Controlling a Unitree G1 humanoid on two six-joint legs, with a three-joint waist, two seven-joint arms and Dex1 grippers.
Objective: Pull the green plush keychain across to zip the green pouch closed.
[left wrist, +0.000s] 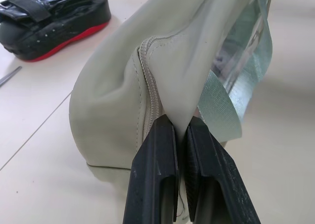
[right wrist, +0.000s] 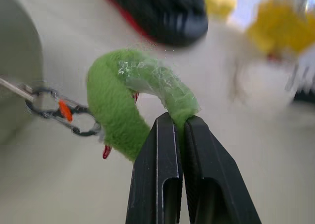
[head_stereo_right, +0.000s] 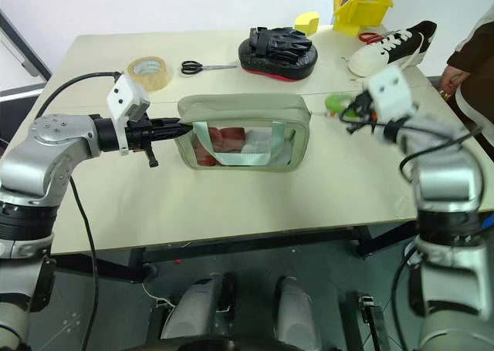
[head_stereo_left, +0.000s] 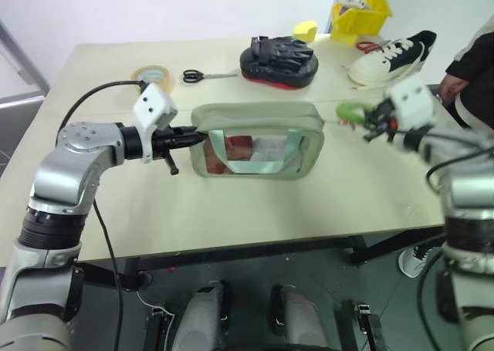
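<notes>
Closest in, the left gripper (left wrist: 179,130) has its two black fingers (left wrist: 155,175) clenched on a fold of the green pouch (head_stereo_left: 255,135) right at the end of the zipper seam, holding that corner in place above the tabletop (head_stereo_left: 255,212). Across on the far side, the right gripper (right wrist: 178,119) is pinched tight on the green plush keychain (right wrist: 118,106), which sits just off the pouch's other end, joined to the zipper by a small metal clip (right wrist: 61,113) with an orange tab. Judging by how far the plush sits beyond the pouch's end, the zip looks at or close to the end of its run. To do this well, the pull should stay in line with the zipper track, level and steady, while the left side holds firm so the soft body doesn't drag or buckle; any upward yank could twist the slider or slip the fuzzy ring out of the grip. The pouch is pale sage fabric, soft and rounded at the corners, with a clear plastic window (head_stereo_left: 258,152) showing reddish and greyish-white contents and a ribbed webbing strap. The keychain is bright lime, furry and ring-shaped, with a patch of clear tape on it, squashy and easy to lose. Behind sit a black padded mitt (head_stereo_left: 278,62), scissors (head_stereo_left: 204,75), a tape roll (head_stereo_left: 153,76) and a sneaker (head_stereo_left: 394,56).
</notes>
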